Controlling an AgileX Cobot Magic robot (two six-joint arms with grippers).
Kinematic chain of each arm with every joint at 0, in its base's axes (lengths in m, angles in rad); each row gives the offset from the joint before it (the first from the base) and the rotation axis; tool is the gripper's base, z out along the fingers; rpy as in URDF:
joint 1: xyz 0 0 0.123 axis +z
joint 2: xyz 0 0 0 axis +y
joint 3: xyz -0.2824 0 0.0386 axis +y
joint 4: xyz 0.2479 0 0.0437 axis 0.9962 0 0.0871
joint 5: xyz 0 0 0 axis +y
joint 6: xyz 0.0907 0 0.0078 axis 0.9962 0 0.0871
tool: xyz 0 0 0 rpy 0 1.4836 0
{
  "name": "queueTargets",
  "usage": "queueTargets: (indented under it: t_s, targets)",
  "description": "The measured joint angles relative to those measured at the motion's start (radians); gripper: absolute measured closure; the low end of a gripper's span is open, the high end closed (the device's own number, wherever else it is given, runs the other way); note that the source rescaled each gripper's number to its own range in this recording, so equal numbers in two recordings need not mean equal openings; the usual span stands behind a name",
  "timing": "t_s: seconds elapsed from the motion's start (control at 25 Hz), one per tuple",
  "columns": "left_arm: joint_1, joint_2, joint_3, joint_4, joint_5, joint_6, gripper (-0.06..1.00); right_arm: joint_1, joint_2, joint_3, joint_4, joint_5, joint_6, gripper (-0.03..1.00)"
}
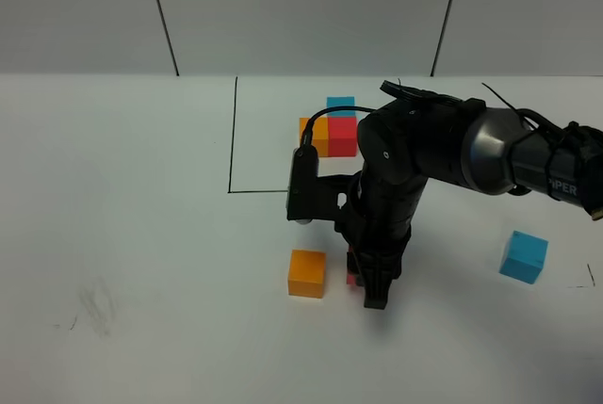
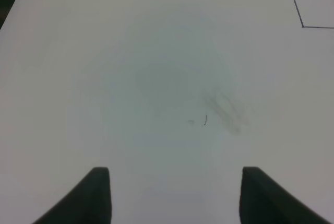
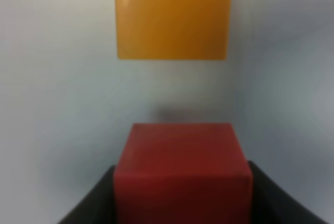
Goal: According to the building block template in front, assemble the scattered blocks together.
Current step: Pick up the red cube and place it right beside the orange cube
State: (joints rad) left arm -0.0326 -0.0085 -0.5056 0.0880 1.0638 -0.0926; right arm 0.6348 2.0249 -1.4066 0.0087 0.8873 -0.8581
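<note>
Right pincer [image 3: 180,187] is clamping the red cube [image 3: 181,166], jaws closed on its two sides. I'm not able to tell if the cube is touching the table [image 1: 141,234] or hanging just off it. Orange cube [image 1: 307,273] is sitting just beside the red one, on its left in the high view, with a strip of bare table showing between them, so they're not joining up yet. Right arm [image 1: 443,150] is reaching in from the right and crossing over the near edge of the black outline [image 1: 232,140]. Blue cube [image 1: 524,256] is lying well apart, off to the right, outside the outline and slightly turned. Template [image 1: 330,131] is sitting inside the outline, behind the arm: orange and red side by side, orange on the left, blue butting against the far side of the red. Left pincer [image 2: 175,198] is hanging open over bare table with nothing between its fingers [image 2: 99,195]. I'm seeing faint scuff marks [image 2: 224,112] under it and a corner of the outline at the edge of its view.
</note>
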Motion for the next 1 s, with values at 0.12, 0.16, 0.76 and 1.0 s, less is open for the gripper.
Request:
queueTargets:
  t_s: [0.12,0.16,0.76,1.0]
  targets:
    - [0.0,0.0,0.0,0.0,0.0,0.0,0.73,0.002,0.0,0.0,-0.009,-0.016,-0.003,0.95]
    - [0.0,0.0,0.0,0.0,0.0,0.0,0.73,0.004,0.0,0.0,-0.009,-0.026,-0.003,0.95]
    - [0.0,0.0,0.0,0.0,0.0,0.0,0.73,0.01,0.039,0.0,0.044,-0.081,-0.05,0.95]
    - [0.0,0.0,0.0,0.001,0.0,0.001,0.73,0.019,0.039,-0.001,0.066,-0.099,-0.082,0.95]
